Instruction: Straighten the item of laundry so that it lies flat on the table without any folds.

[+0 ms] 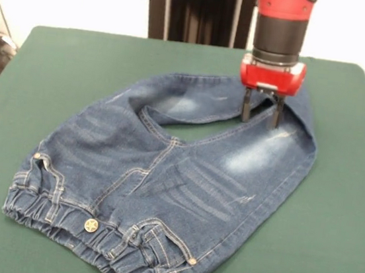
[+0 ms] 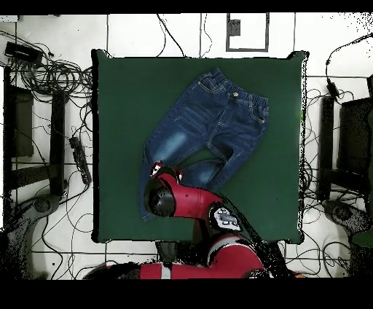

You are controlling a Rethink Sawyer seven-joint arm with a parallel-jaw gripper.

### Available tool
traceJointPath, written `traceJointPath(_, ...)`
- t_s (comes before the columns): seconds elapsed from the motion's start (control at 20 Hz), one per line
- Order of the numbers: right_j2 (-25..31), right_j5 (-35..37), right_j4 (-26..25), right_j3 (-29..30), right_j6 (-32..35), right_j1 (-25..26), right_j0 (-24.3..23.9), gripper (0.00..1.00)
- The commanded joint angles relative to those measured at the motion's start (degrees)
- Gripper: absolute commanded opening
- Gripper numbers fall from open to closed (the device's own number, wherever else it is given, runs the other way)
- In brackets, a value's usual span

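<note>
The gripper (image 1: 261, 110) is hanging over the far part of the jeans (image 1: 163, 187), its two dark fingers (image 1: 246, 108) spread apart and pointing straight down, with the tips at or just above the denim; nothing is clasped between them, and whether they are pressing the cloth cannot be told from the front view. The jeans are lying on the green table (image 1: 333, 215) with the elastic waistband (image 1: 89, 242) well away from the gripper, toward the camera side, and the two legs are reaching back toward it. The legs are not lying straight: they are curving inward so that they are meeting beneath the gripper, leaving a patch of bare table between them just beside the fingers, and the leg ends seem to be bunching or overlapping there. In the overhead view the arm (image 2: 175, 200) is covering that same end of the jeans (image 2: 211, 116), so the cuffs themselves are hidden. The step in hand looks like going for a leg near its end, with the flattening itself still to come. The next move probably calls for closing on a single layer of one leg only, then drawing it outward and away from the waistband so the crossing opens. Pinching both legs together would merely drag the whole garment.
</note>
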Motion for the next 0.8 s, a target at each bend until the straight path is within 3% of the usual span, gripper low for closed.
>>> traceJointPath(0.05,-0.3,-4.1,3.2,-0.6,13.0,4.4,0.8,1.0)
traceJointPath(0.4,0.1,-7.0,5.9,0.9,15.2,5.7,2.9,1.0)
traceJointPath(0.8,1.2,-4.1,12.0,4.6,18.2,2.3,6.1,1.0)
